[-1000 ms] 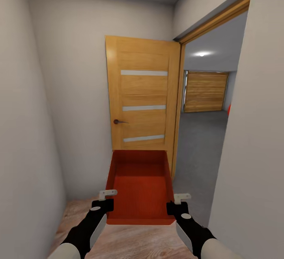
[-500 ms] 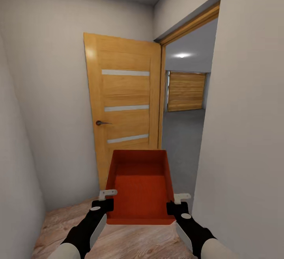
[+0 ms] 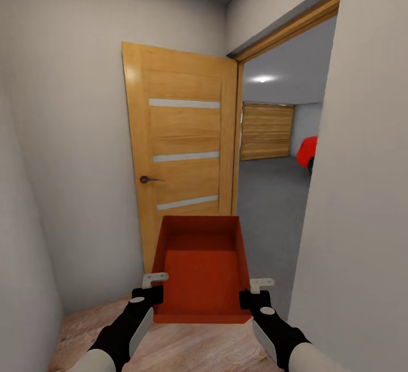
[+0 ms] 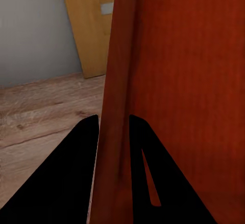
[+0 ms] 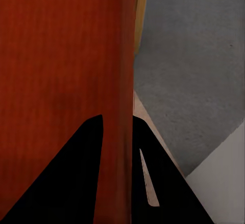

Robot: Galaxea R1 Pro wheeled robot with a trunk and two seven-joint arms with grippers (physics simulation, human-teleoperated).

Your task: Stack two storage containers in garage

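Note:
One red-orange open-top storage container (image 3: 199, 270) hangs level in front of me, empty inside. My left gripper (image 3: 154, 287) is shut on its left side wall and my right gripper (image 3: 253, 291) is shut on its right side wall, both near the container's near end. In the left wrist view the container's wall (image 4: 189, 81) runs between the two black fingers of the left gripper (image 4: 113, 127). The right wrist view has the same grip: the container (image 5: 56, 55) is pinched by the right gripper (image 5: 117, 124). Through the doorway lies the garage with its dark grey floor (image 3: 272, 202).
A tan door with glass slats (image 3: 181, 151) stands open straight ahead, just beyond the container. Pale walls close in on both sides. Light wood planks (image 3: 187, 343) lie under me. Inside the garage are a wood-plank garage door (image 3: 267, 131) and a red shape (image 3: 309, 151), partly hidden by the wall's edge.
The whole view has shifted: the doorway now takes up more of the picture and the red shape in the garage has come into sight. The container sits in both grippers as before.

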